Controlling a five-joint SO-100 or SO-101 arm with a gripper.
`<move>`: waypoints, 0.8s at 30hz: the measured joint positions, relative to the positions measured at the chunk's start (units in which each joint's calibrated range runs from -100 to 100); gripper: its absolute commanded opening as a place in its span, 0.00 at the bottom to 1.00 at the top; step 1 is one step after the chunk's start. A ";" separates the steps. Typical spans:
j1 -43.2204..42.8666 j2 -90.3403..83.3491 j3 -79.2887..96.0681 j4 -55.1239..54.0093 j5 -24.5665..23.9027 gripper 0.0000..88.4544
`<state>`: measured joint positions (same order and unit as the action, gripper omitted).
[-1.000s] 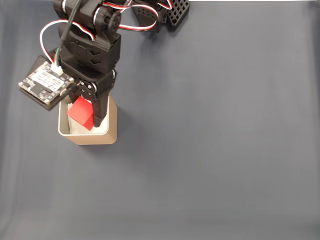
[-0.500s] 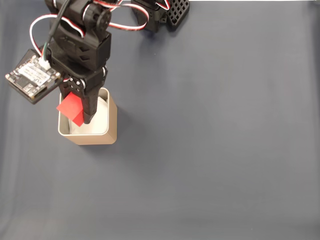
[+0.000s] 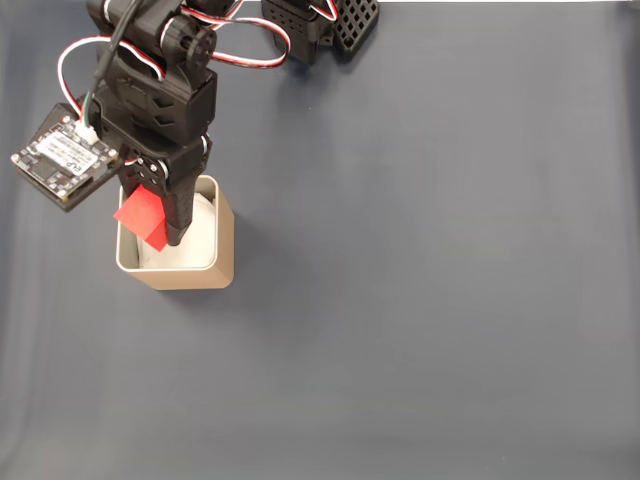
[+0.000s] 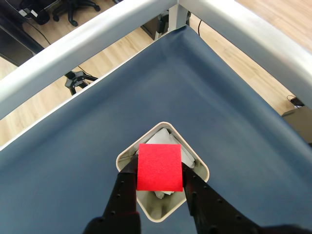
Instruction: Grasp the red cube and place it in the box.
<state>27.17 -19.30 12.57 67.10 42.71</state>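
Fixed view, left to right: we see a circuit board [image 3: 65, 160] mounted on the arm [image 3: 155, 95], just left of the box [image 3: 180, 265]. The gripper [image 3: 160, 225] hangs over the box's opening, its fingers clamped on the red cube [image 3: 141, 216], which sits above the left part of the opening and overlaps the left rim. The arm hides the box's far rim. A black perforated part [image 3: 345, 25] lies at the top edge, on the dark blue cloth [image 3: 430, 280] that covers the table.

Wrist view: we see the cube [image 4: 160, 167] squarely between the two black fingers [image 4: 126, 187], above the box [image 4: 200, 170] with crumpled white lining [image 4: 163, 139] inside. This view adds grey metal rails [image 4: 83, 41] along the table's edges, a wooden floor [image 4: 36, 105] and an office chair base [image 4: 73, 6].
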 measured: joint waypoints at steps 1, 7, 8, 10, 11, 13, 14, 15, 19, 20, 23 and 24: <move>0.00 0.00 0.00 0.00 0.00 0.03; 0.00 0.00 0.73 -0.41 0.00 0.12; 0.00 0.00 1.09 -0.41 0.00 0.14; 0.00 0.00 1.28 -0.49 0.00 0.18; 0.00 0.00 1.55 -0.49 0.05 0.21; 0.00 -0.27 2.46 -0.65 0.29 0.27; 0.00 -0.27 2.73 -0.65 0.63 0.29; 0.00 -0.27 3.01 -0.65 1.07 0.30; 0.00 -1.16 3.37 -0.65 1.71 0.33; 0.00 -1.34 3.37 -0.65 1.86 0.33; 0.00 -1.34 3.37 -0.65 2.20 0.34; 0.00 -1.34 3.37 -0.65 2.30 0.34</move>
<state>27.17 -20.64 15.94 66.45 45.01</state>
